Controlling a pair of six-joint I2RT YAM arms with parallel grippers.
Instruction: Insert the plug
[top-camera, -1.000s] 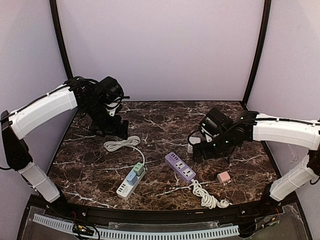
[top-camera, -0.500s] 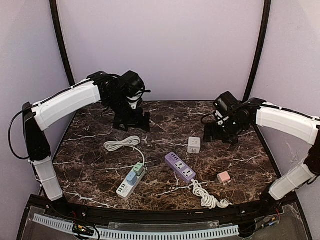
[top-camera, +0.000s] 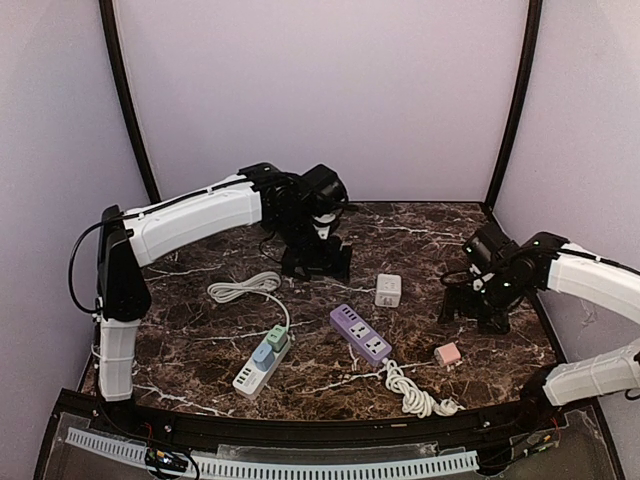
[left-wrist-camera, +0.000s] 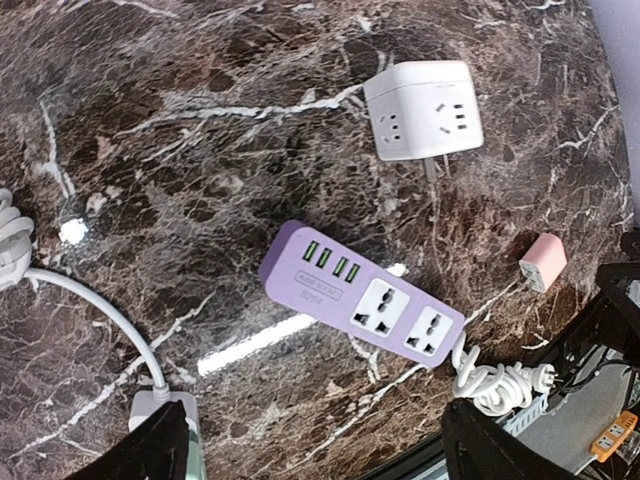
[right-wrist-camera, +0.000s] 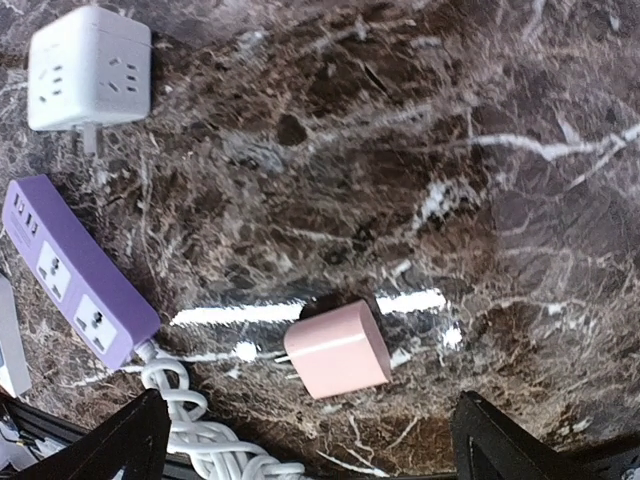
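Observation:
A small pink plug (right-wrist-camera: 338, 348) lies on its side on the marble table (top-camera: 200, 320), prongs toward the purple power strip (top-camera: 361, 334). My right gripper (right-wrist-camera: 315, 455) hovers open just above and behind the pink plug (top-camera: 447, 353), touching nothing. The purple strip (left-wrist-camera: 365, 295) has two free sockets and a row of USB ports. My left gripper (left-wrist-camera: 325, 460) hangs open over the table behind the strip, holding nothing. A white cube plug (top-camera: 388, 290) stands between the two grippers.
A white power strip (top-camera: 260, 368) at the front left carries a green plug (top-camera: 277, 338) and a blue plug (top-camera: 262, 353). Its coiled cord (top-camera: 243, 288) lies behind it. The purple strip's coiled cord (top-camera: 415, 395) lies near the front edge.
The left arm swung from the back left corner rightward to the table's middle. The right gripper left the white cube, moved right, and now sits over the pink plug.

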